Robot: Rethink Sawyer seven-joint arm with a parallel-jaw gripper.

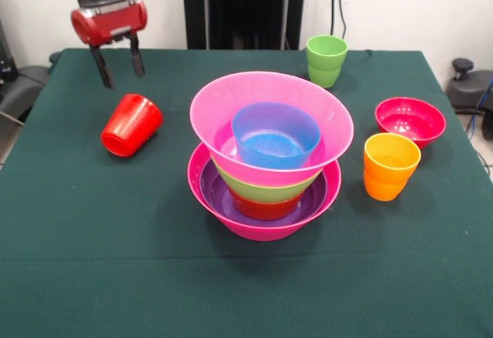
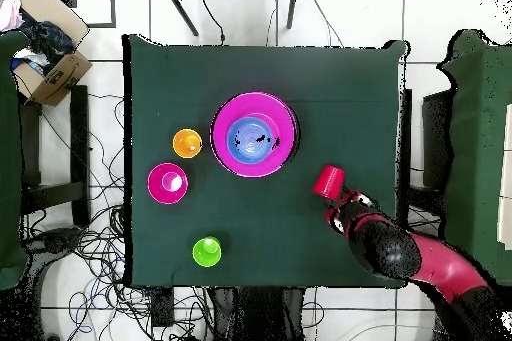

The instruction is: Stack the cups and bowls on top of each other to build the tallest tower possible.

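Note:
The tower (image 1: 266,161) (image 2: 254,135) stands mid-table: a large hot-pink bowl (image 1: 262,226) at the base holds a purple bowl, an orange-red one and a lime green one, then a second hot-pink bowl (image 1: 308,95) with a small blue bowl (image 1: 276,134) inside. A red cup (image 1: 131,125) (image 2: 327,181) lies on its side at the left of the front view. My gripper (image 1: 120,65) (image 2: 341,206) hangs open just above and behind it, holding nothing. The green cup (image 1: 326,60) (image 2: 207,251), orange cup (image 1: 390,166) (image 2: 187,143) and crimson bowl (image 1: 410,121) (image 2: 167,183) stand apart on the cloth.
A dark green cloth (image 1: 92,238) covers the table. In the overhead view a cardboard box (image 2: 48,52) sits off the table at the top left, and cables lie on the floor around the table.

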